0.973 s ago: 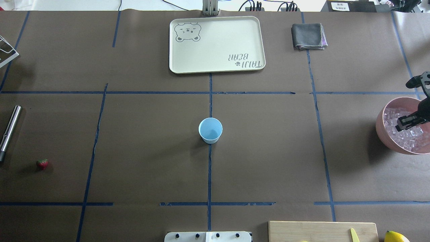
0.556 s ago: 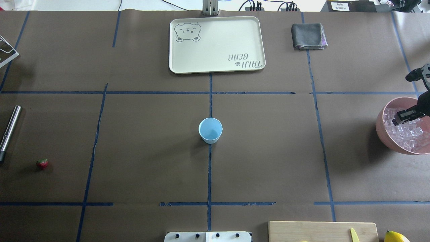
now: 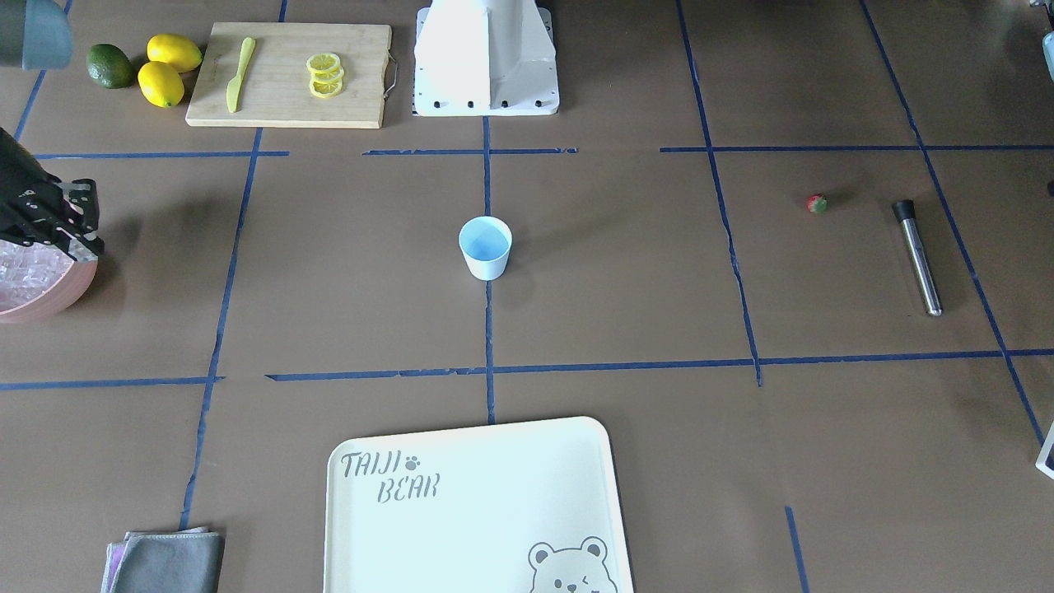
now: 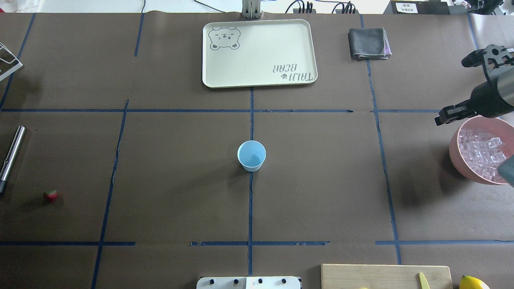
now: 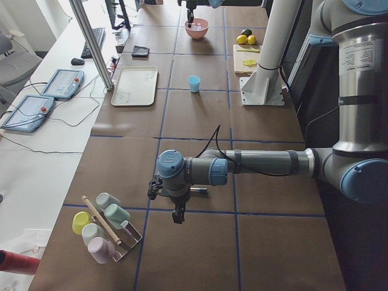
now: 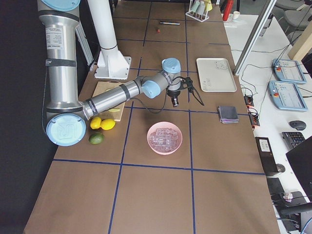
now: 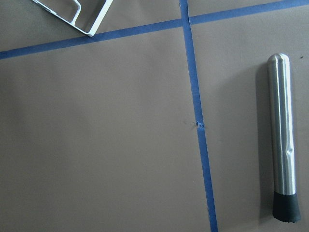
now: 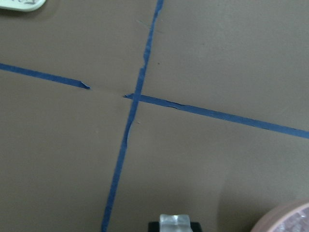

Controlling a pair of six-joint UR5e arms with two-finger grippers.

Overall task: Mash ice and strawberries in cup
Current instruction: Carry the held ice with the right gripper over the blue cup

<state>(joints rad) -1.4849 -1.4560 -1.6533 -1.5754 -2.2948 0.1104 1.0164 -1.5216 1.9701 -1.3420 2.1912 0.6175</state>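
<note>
A small light blue plastic cup (image 4: 251, 155) stands upright at the middle of the brown paper-covered tabletop (image 4: 168, 180), on the blue tape line that runs from near to far. Its open mouth shows its blue floor.

At the right edge sits a large pink bowl (image 4: 454, 154) heaped with clear ice cubes (image 4: 482, 154). The right claw (image 4: 441, 118) hangs above the tabletop just past the bowl's far-left rim, off the bowl and on the side toward the cup. In its wrist view the black fingertips are closed on a single clear ice cube (image 8: 174, 221), with a tape crossing below and the bowl's rim in the bottom right corner.

Well to the left lies a tiny red strawberry with a green top (image 4: 50, 196), alone on the paper. A slim steel muddler with a black end (image 4: 12, 154) lies just left of it and a little farther out. The left claw (image 5: 177, 217) hangs low near the muddler, pointing down. It shows only in the side view, so I cannot tell whether it is open or closed. Its wrist camera shows the muddler and a corner of the white wire rack of pastel cups (image 5: 103, 227) at the far left end.

On the far side rest a cream bear-printed tray (image 4: 257, 52) and, to its right, a folded grey cloth (image 4: 368, 43). At the near right is a wooden cutting board (image 3: 288, 74) carrying a stack of lemon slices (image 3: 324, 74) and a yellow plastic knife (image 3: 238, 72). Two whole lemons (image 3: 169, 70) and a dark green fruit (image 3: 109, 66) lie beside it.
</note>
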